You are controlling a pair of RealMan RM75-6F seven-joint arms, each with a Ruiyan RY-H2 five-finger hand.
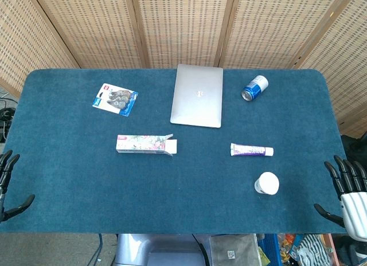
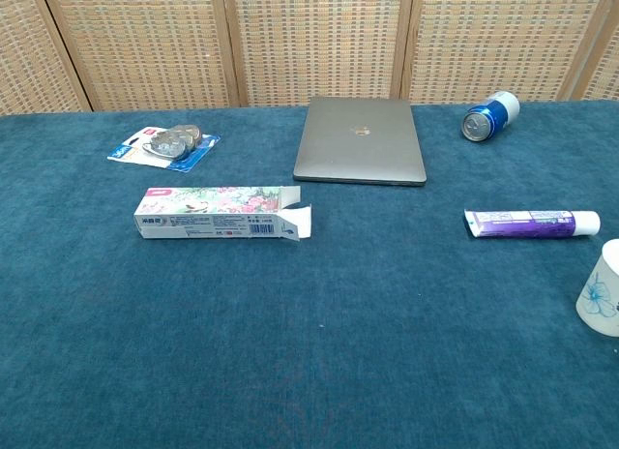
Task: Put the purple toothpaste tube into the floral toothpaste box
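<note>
Both robot hands, left [image 1: 10, 186] and right [image 1: 347, 191], rest spread and empty; the slim purple-printed toothpaste tube [image 1: 251, 150] may roll, and the flapped floral cardboard box [image 1: 146, 144] may slide across the bench

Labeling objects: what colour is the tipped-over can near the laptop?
Blue and white can, clearest in the chest view.

Box [image 1: 146, 144] sits closer to the left fingers [image 1: 8, 163], tube [image 1: 251, 150] closer to the right fingers [image 1: 344, 171]. Cup [image 1: 266, 183] is just in front of the tube. Laptop [image 1: 197, 96], can [image 1: 254, 87] and blister pack [image 1: 116, 99] are way back on the bench [image 1: 69, 186].
</note>
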